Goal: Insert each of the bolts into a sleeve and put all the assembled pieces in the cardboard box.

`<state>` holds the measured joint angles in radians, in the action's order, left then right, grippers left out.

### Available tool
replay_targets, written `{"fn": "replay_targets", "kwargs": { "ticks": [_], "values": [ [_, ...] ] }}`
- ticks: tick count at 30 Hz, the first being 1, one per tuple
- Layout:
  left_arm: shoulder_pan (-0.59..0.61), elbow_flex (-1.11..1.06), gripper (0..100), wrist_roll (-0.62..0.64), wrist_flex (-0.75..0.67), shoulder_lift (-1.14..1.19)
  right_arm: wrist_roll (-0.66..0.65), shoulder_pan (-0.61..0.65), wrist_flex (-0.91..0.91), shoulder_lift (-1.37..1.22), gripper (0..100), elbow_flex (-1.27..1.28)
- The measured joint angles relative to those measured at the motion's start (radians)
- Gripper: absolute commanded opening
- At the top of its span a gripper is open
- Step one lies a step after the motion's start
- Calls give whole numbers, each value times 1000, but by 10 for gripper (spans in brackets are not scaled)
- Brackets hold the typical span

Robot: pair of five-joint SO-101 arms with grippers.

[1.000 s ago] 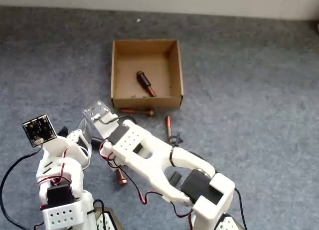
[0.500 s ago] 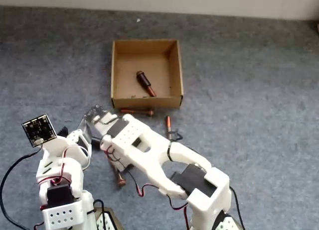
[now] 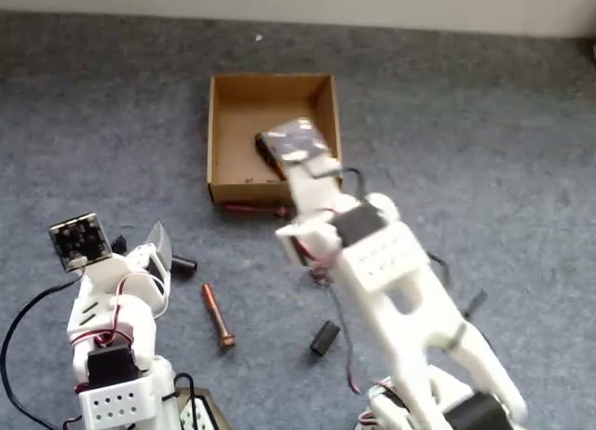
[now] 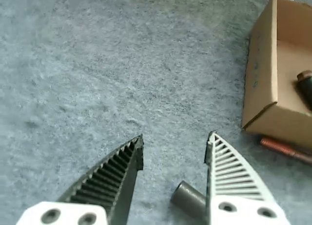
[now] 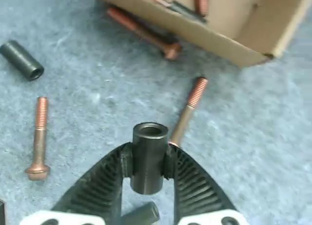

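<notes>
My right gripper (image 5: pixel 148 154) is shut on a black sleeve (image 5: pixel 148 159), held upright above the carpet just in front of the cardboard box (image 5: pixel 229 40). A copper bolt (image 5: pixel 187 110) lies right beyond it, and another bolt (image 5: pixel 144 32) lies against the box front. The box (image 3: pixel 223 132) holds two assembled pieces (image 4: pixel 306 86). My left gripper (image 4: pixel 173 147) stands open low over the carpet, with a loose sleeve (image 4: pixel 187 198) beside one finger (image 4: pixel 229 171). A third bolt (image 3: pixel 214 314) lies near that sleeve (image 3: pixel 182 262).
Another black sleeve (image 3: pixel 324 337) lies on the carpet near the right arm (image 3: pixel 391 262). That arm's wrist camera (image 3: pixel 293 141) hangs over the box's near right corner. Grey carpet stretches open to the left of and beyond the box.
The right arm has swung from beside the left gripper over to the box front. A bolt and a sleeve it hid now show on the carpet. The left arm has barely moved.
</notes>
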<state>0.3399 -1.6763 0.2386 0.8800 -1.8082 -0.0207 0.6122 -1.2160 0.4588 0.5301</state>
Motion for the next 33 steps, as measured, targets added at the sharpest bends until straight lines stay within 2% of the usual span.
{"fn": "replay_targets", "kwargs": {
  "ticks": [5, 11, 16, 19, 22, 25, 27, 33],
  "values": [
    [0, 2, 191, -172, 0, 0, 0, -180, 106, 187, 5, 199],
    [0, 32, 155, -350, 0, 0, 21, -381, 376, 276, 5, 457],
    [0, 169, 155, -448, 40, 0, 94, -420, 516, 282, 5, 597],
    [-11, 262, 155, -508, 118, 0, 100, -450, 529, 282, 5, 606],
    [-71, 331, 156, -583, 201, 0, 103, -476, 534, 282, 5, 606],
    [-135, 379, 210, -660, 275, -5, 103, -491, 534, 282, 5, 606],
    [-158, 400, 249, -704, 310, -5, 103, -494, 534, 282, 5, 606],
    [-169, 408, 252, -819, 362, 35, 103, -496, 539, 282, 5, 606]
  ]
}}
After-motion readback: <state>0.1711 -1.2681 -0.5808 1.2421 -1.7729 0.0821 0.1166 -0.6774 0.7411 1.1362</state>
